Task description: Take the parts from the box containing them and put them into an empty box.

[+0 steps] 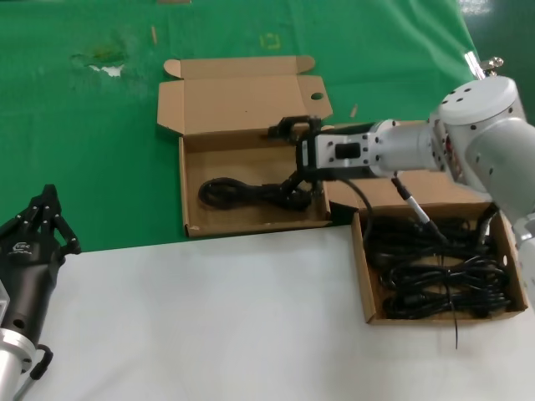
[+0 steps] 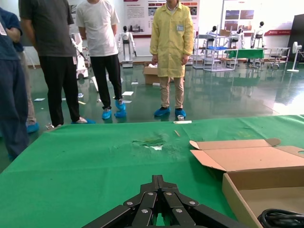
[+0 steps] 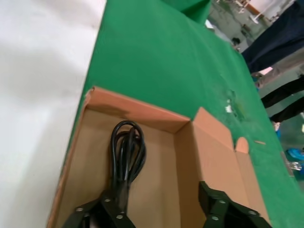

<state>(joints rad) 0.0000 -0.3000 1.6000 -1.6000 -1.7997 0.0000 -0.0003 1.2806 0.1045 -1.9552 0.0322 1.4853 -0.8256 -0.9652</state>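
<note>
The box with the parts (image 1: 364, 276), a brown cardboard tray at the right, holds a heap of black cables (image 1: 439, 271). The other box (image 1: 189, 188) stands left of it on the green cloth, lid open at the back with a small round hole (image 1: 316, 96) in one ear. One coiled black cable (image 1: 238, 192) lies in it, also in the right wrist view (image 3: 127, 152). My right gripper (image 1: 287, 159) hovers over this box's right part, jaws partly open, one finger (image 3: 107, 209) just above the cable's end. My left gripper (image 1: 43, 205) is parked at the lower left, shut, empty.
The boxes sit where the green cloth (image 1: 92, 150) meets the white table top (image 1: 209, 317). One cable strand (image 1: 456, 330) hangs over the right box's front wall. Several people (image 2: 171, 52) stand beyond the table's far edge.
</note>
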